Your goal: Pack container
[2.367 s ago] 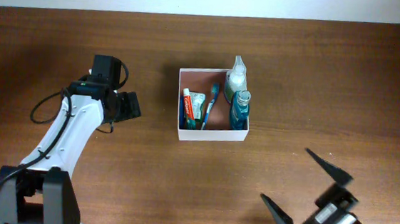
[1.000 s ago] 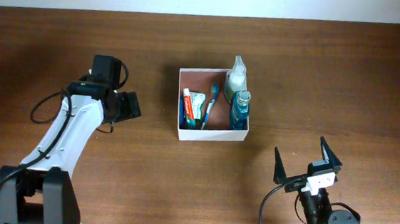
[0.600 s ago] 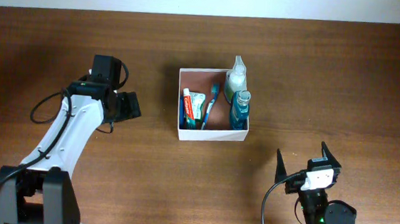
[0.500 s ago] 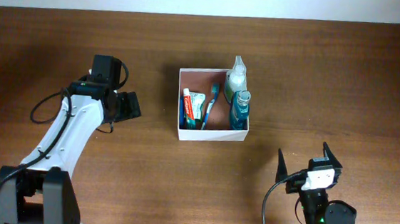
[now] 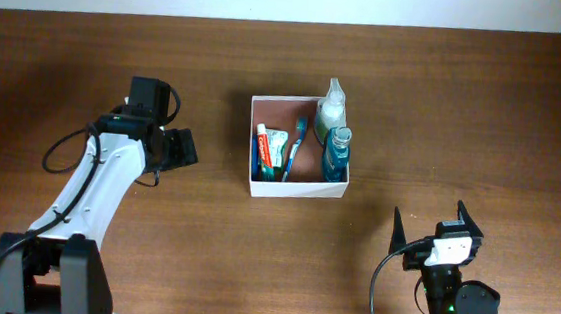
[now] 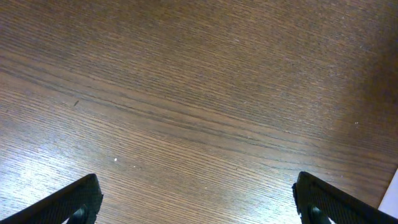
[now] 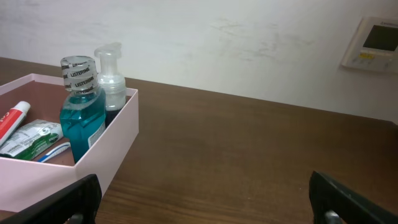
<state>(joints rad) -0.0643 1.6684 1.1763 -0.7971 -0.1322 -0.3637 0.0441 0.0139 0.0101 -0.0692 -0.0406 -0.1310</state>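
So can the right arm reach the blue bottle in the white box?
Probably yes. The open right pincer points past the white square box across wooden table with nothing between, and the blue clear-capped bottle stands at the box's nearest corner.

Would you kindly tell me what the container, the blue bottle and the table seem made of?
Container: probably matte cardboard or thin plastic; flat, straight walls.
Blue bottle: clear glossy plastic; liquid shows through.
Table: wood or laminate; brown grain, slight sheen.

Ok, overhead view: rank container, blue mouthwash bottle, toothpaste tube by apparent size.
1. container
2. blue mouthwash bottle
3. toothpaste tube
Bottle stands nearer the camera, so 2 versus 3 is unsure.
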